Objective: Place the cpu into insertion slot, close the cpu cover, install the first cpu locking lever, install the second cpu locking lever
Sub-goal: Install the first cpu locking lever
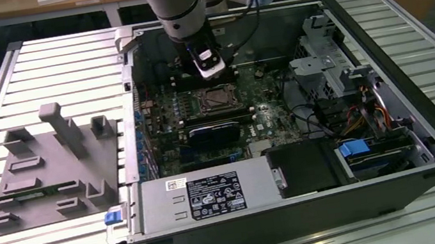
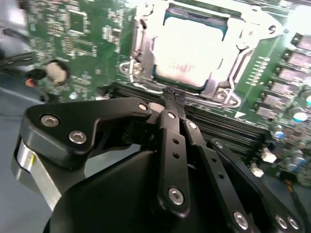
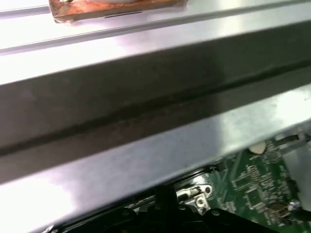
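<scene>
In the second wrist view the cpu (image 2: 187, 48), a pale metal square, lies in the insertion slot (image 2: 146, 73). The silvery cpu cover (image 2: 243, 46) lies flat around it as a frame. My gripper (image 2: 170, 95) is shut, its black fingertips (image 2: 166, 104) pressed together right at the socket's edge beside the memory slots. I cannot tell whether they touch a locking lever. In the exterior view the gripper (image 1: 213, 74) hangs inside the open computer case, just beyond the insertion slot (image 1: 214, 100) on the green motherboard (image 1: 270, 127).
A grey power supply (image 1: 202, 195) fills the case's near side. A drive cage and cables (image 1: 340, 78) stand at the exterior view's right. A black block (image 1: 214, 132) sits below the socket. A grey fixture plate (image 1: 51, 166) lies outside the case. The case wall (image 3: 146, 111) is close by.
</scene>
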